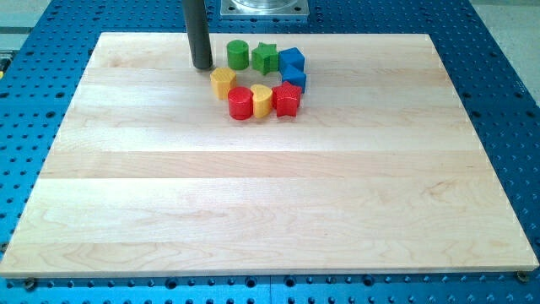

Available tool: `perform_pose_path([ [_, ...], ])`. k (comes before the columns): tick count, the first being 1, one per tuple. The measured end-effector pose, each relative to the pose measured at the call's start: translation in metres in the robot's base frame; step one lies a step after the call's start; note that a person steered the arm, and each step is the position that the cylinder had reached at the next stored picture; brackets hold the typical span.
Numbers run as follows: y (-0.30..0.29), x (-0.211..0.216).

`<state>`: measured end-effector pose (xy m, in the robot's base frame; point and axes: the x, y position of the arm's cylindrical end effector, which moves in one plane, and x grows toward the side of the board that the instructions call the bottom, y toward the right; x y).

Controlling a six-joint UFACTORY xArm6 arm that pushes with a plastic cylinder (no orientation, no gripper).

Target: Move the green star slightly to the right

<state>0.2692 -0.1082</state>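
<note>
The green star [265, 57] sits near the view's top centre of the wooden board [270, 194], in a ring of blocks. A green cylinder [238, 55] is just to its left and a blue block [291, 61] touches its right side. My tip [202, 66] rests on the board to the left of the green cylinder, about two block widths left of the star, just above the yellow hexagon [223, 82]. It touches no block.
The ring also holds a second blue block [294, 79], a red star [287, 100], a yellow heart [261, 100] and a red cylinder [240, 103]. A perforated blue table [498, 59] surrounds the board. A metal base [263, 8] stands at the top.
</note>
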Motion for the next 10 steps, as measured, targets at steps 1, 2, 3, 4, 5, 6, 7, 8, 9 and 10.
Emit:
perform_pose_path([
  [1,0.000,0.007],
  [2,-0.023,-0.005],
  [3,-0.020,-0.077],
  [4,0.003,-0.074],
  [5,0.022,-0.041],
  [6,0.038,-0.039],
  [7,0.056,-0.043],
  [8,0.060,-0.041],
  [9,0.059,-0.036],
  [10,0.059,-0.036],
])
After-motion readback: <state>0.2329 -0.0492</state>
